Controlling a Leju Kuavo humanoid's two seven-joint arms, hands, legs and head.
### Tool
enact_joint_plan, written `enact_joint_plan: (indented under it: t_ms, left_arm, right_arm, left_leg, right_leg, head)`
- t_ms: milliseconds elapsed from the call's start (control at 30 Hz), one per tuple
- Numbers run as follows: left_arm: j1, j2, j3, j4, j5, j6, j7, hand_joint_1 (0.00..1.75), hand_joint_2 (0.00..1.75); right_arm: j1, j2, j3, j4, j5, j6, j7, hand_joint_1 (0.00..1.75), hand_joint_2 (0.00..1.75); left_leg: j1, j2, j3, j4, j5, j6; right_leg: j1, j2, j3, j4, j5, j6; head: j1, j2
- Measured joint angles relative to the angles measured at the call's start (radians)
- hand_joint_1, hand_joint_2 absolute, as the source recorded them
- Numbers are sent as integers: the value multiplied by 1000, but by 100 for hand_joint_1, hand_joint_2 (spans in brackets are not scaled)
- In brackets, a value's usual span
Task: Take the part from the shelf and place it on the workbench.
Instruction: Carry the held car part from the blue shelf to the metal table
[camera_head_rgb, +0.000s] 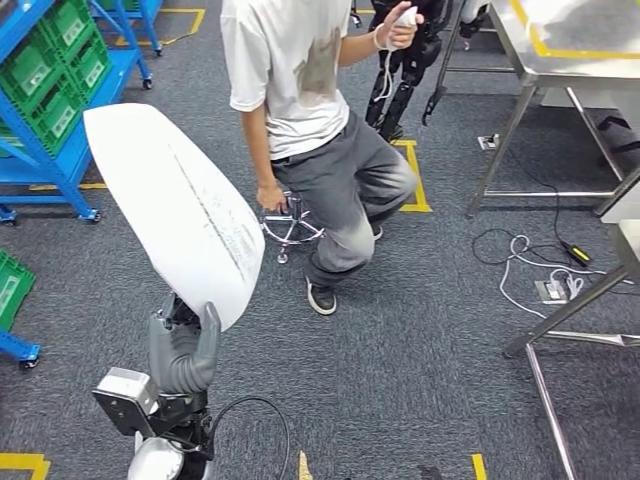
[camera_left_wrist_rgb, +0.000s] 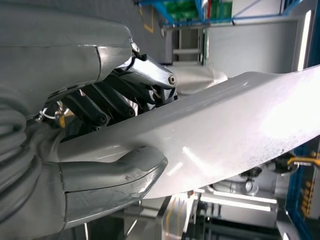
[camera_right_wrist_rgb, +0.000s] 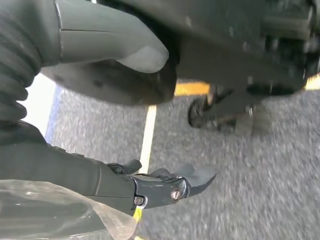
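Note:
A large white curved panel, the part (camera_head_rgb: 177, 210), rises from my left hand (camera_head_rgb: 181, 350) at the lower left of the head view. My left hand grips its lower edge. In the left wrist view the thumb (camera_left_wrist_rgb: 113, 180) lies on one face of the part (camera_left_wrist_rgb: 234, 125) and the dark fingers (camera_left_wrist_rgb: 113, 107) press the other face. My right hand (camera_right_wrist_rgb: 113, 115) hangs over grey carpet, its thumb and fingers apart with nothing between them. The steel workbench (camera_head_rgb: 573, 50) stands at the upper right of the head view.
A person (camera_head_rgb: 317, 110) in a white shirt crouches beside a stool base (camera_head_rgb: 290, 228) just past the part. Blue shelving with green bins (camera_head_rgb: 53, 90) stands at the far left. Cables and a floor socket (camera_head_rgb: 555, 285) lie by a table leg (camera_head_rgb: 566, 305) at the right.

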Motion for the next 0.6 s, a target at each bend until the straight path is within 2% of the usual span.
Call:
enact_joint_plan:
  t_ms: [33, 67, 100, 133, 167, 233, 267, 300, 367, 400, 433, 467, 500, 533, 567, 600]
  left_arm:
    - [0, 0, 1, 0, 0, 0, 0, 175, 175]
    - [0, 0, 2, 0, 2, 0, 0, 175, 175]
    - [1, 1, 3, 0, 4, 0, 0, 175, 175]
    - [2, 2, 4, 0, 8, 0, 0, 175, 175]
    - [3, 3, 5, 0, 12, 1, 1, 175, 175]
    - [4, 5, 6, 0, 17, 3, 2, 175, 175]
    - [5, 5, 7, 0, 19, 4, 2, 175, 175]
    - [5, 6, 7, 0, 20, 5, 2, 175, 175]
    - [10, 9, 8, 1, 21, 7, 3, 175, 175]
    - [12, 11, 8, 2, 21, 7, 4, 175, 175]
    - [14, 14, 8, 3, 21, 8, 6, 175, 175]
    - [15, 15, 8, 4, 21, 8, 6, 175, 175]
    - [15, 16, 8, 5, 21, 10, 7, 175, 175]
    - [15, 17, 8, 5, 21, 11, 8, 175, 175]
    - [15, 19, 8, 5, 21, 12, 8, 175, 175]
    - [14, 19, 8, 6, 21, 13, 8, 175, 175]
  right_arm:
    - [1, 0, 0, 0, 1, 0, 1, 0, 175]
    - [2, 0, 0, 0, 2, 0, 0, 0, 175]
    - [2, 0, 0, 0, 4, 1, -1, 0, 175]
    - [2, 0, 0, 0, 6, 1, -4, 0, 175]
    - [3, 0, 0, 0, 8, 1, -6, 0, 175]
    - [5, 0, 0, 0, 9, 1, -6, 0, 175]
    - [7, 0, 0, 0, 9, 1, -2, 0, 175]
    - [7, 0, 0, 0, 9, 2, 4, 0, 175]
    - [4, 0, 0, 0, 9, 3, 14, 0, 175]
    - [3, 0, -1, 0, 9, 4, 17, 0, 175]
    - [3, 0, -1, 0, 9, 4, 19, 0, 175]
    - [4, 0, -1, 0, 9, 5, 20, 0, 175]
    - [5, 0, -1, 0, 10, 6, 21, 0, 175]
    - [5, 0, -1, 0, 11, 6, 22, 0, 175]
    - [5, 0, -1, 0, 13, 7, 24, 0, 175]
    - [4, 0, -1, 0, 15, 8, 25, 0, 175]
  left_leg:
    - [0, 12, 4, 0, -4, -3]
    - [-2, 22, 9, 0, -7, -7]
    - [-5, 32, 12, 1, -11, -12]
    - [-8, 42, 15, 1, -14, -17]
    - [-10, 53, 17, 0, -16, -21]
    - [-9, 70, 23, -1, -21, -30]
    - [-7, 60, 24, 5, -29, -36]
    - [-5, 37, 16, 29, -46, -39]
    - [-2, -21, -32, 140, -104, -43]
    - [-2, -38, -68, 211, -133, -43]
    - [-2, -46, -98, 265, -147, -43]
    - [-2, -49, -113, 285, -140, -42]
    - [-2, -52, -111, 267, -113, -40]
    - [-1, -62, -91, 212, -70, -37]
    - [0, -86, -67, 146, -29, -34]
    - [3, -112, -43, 83, -1, -33]
  right_leg:
    - [-1, -18, 38, -69, 35, 0]
    - [3, -47, 80, -140, 59, -1]
    - [7, -72, 110, -194, 73, -6]
    - [12, -89, 127, -224, 76, -11]
    - [17, -92, 130, -231, 71, -16]
    - [16, -66, 128, -235, 74, -28]
    - [14, -54, 130, -238, 76, -34]
    - [11, -40, 132, -242, 78, -41]
    - [8, -11, 136, -245, 80, -51]
    - [9, 6, 136, -245, 79, -54]
    - [10, 22, 137, -245, 79, -56]
    - [10, 39, 139, -245, 79, -56]
    - [11, 56, 141, -244, 79, -56]
    - [10, 73, 144, -244, 78, -55]
    - [9, 88, 146, -242, 77, -53]
    - [10, 103, 144, -239, 75, -49]
  head:
    - [0, 0]
    - [1, 0]
    - [0, 0]
    - [0, 0]
    - [-1, 0]
    - [-3, 0]
    - [-4, 0]
    - [-7, 0]
    - [-15, 0]
    - [-17, 0]
    - [-18, 0]
    - [-18, 0]
    - [-18, 0]
    - [-19, 0]
    - [-19, 0]
    - [-18, 0]
